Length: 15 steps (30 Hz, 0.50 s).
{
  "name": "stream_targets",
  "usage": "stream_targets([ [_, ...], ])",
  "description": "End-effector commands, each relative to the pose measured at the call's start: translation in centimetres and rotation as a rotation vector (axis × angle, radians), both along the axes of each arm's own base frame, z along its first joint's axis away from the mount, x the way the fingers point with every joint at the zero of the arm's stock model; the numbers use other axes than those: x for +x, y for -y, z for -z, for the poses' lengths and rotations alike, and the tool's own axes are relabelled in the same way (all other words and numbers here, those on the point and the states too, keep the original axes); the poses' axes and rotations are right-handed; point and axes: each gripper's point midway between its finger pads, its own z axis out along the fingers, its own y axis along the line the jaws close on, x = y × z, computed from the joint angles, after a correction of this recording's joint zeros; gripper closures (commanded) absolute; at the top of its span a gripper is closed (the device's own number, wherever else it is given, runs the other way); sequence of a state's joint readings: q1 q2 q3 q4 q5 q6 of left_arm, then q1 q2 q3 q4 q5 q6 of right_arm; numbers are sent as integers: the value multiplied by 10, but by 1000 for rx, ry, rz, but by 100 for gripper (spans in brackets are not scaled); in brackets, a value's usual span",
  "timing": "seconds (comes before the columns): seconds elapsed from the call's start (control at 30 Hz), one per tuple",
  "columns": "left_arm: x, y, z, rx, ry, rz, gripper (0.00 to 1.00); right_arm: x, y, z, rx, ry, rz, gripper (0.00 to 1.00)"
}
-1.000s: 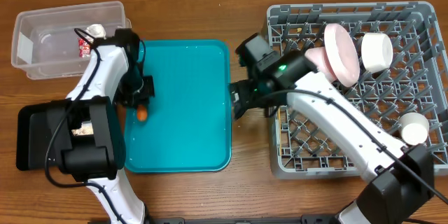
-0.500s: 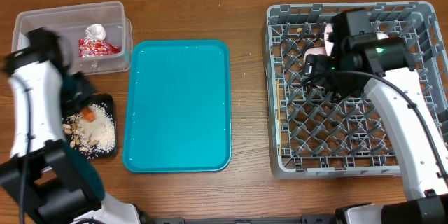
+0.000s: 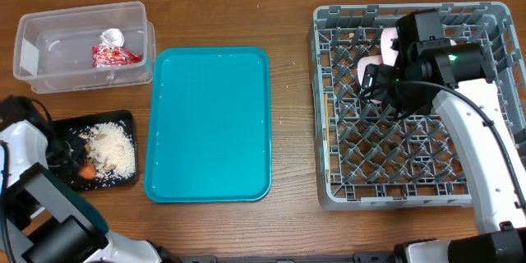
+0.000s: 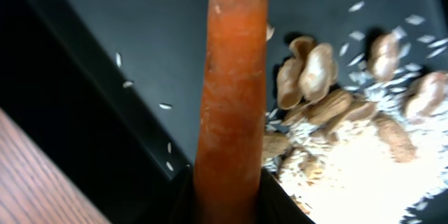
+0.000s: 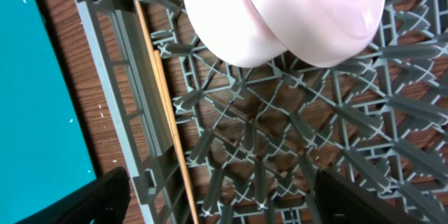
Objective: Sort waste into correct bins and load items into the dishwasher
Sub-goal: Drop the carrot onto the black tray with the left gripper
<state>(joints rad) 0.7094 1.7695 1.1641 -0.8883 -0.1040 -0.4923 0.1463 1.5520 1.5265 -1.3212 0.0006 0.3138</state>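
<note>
A second ago the small orange carrot (image 4: 231, 77) was held over the teal tray (image 3: 209, 123). Now it lies level over the black tray (image 3: 123, 116) just left of the teal tray, pinched in the left gripper (image 4: 227, 196). The finger ends sit at the blurred bottom edge of the wrist view, and the hold is starting to loosen. The right arm has swung from the teal tray's right edge to the grey dish rack (image 3: 411, 173) on that side. The right gripper (image 5: 231, 196) is spread wide and holds nothing.

By my reading, letting go of the carrot is the last of the waste sorting. The red wrapper (image 3: 111, 56) and paper ball (image 3: 111, 38) already lie in the clear tub (image 3: 49, 25) beyond the teal tray's far left corner.

The carrot is matte and tapered. The peanut shells (image 4: 315, 77) are tan and ribbed, among loose white crumbs (image 3: 115, 149). A glossy pale bowl (image 5: 280, 14) leans among the rack's pegs, and the thin chopsticks (image 5: 162, 119) lie along the rack wall nearest the teal tray.
</note>
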Motion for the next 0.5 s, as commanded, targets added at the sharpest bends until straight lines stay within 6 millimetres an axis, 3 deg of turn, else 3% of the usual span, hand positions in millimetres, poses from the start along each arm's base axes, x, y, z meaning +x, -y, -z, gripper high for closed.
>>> stream_targets([
  [0.0,-2,2,2,-3,6,-16,67,1,1,-13,0,45,-2,13],
  [0.13,3,8,2,-38,33,4,48,1,1,-13,0,43,-2,13],
  [0.23,4,9,-4,-46,32,23,46,1,1,-13,0,41,-2,12],
  [0.33,28,16,-36,-45,89,119,46,5,-1,-15,7,60,-3,7],
  [0.37,40,23,-48,-53,130,167,46,8,-2,-16,16,74,-6,1],
  [0.47,84,61,-86,-86,286,385,41,28,-17,-24,65,161,-102,0],
])
